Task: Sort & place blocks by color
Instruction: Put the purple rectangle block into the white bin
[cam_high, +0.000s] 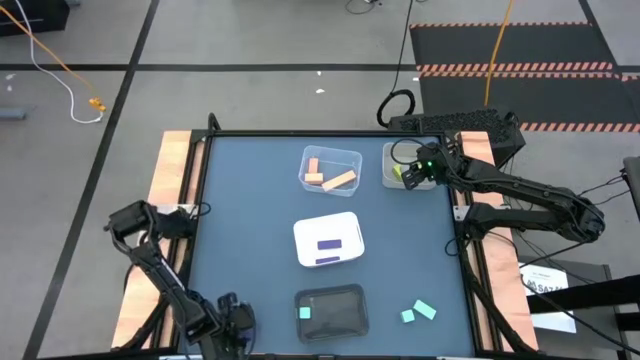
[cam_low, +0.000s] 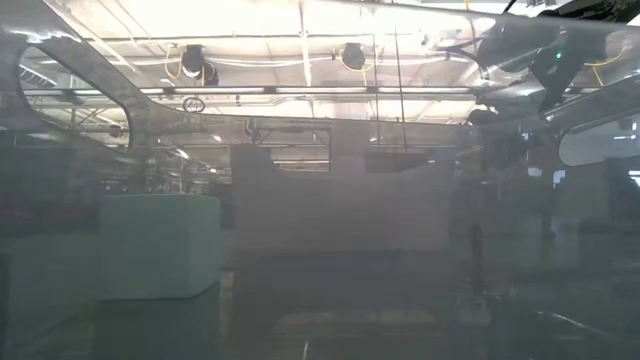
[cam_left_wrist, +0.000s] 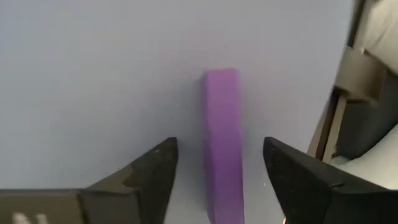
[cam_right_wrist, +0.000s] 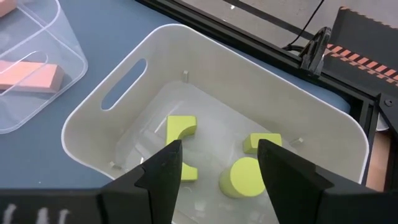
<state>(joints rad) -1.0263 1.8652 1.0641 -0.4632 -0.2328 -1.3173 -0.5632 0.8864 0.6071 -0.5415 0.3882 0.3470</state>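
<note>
My left gripper (cam_left_wrist: 214, 180) hangs at the table's near left corner, fingers spread wide around a purple bar (cam_left_wrist: 222, 143) lying flat, not yet pinching it. If I close off-centre, the bar could twist or skid away. My right gripper (cam_right_wrist: 217, 168) hovers open and empty over the grey-beige tray (cam_right_wrist: 112, 124) holding yellow-green blocks (cam_right_wrist: 241, 177). Two teal blocks (cam_high: 419, 312) wait near the table's right edge.

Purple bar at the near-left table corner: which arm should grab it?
Left. The left gripper is already over the purple bar, open fingers straddling it without contact. The right gripper hangs open above the grey-beige tray of yellow-green pieces at the far right, across the table.
</note>
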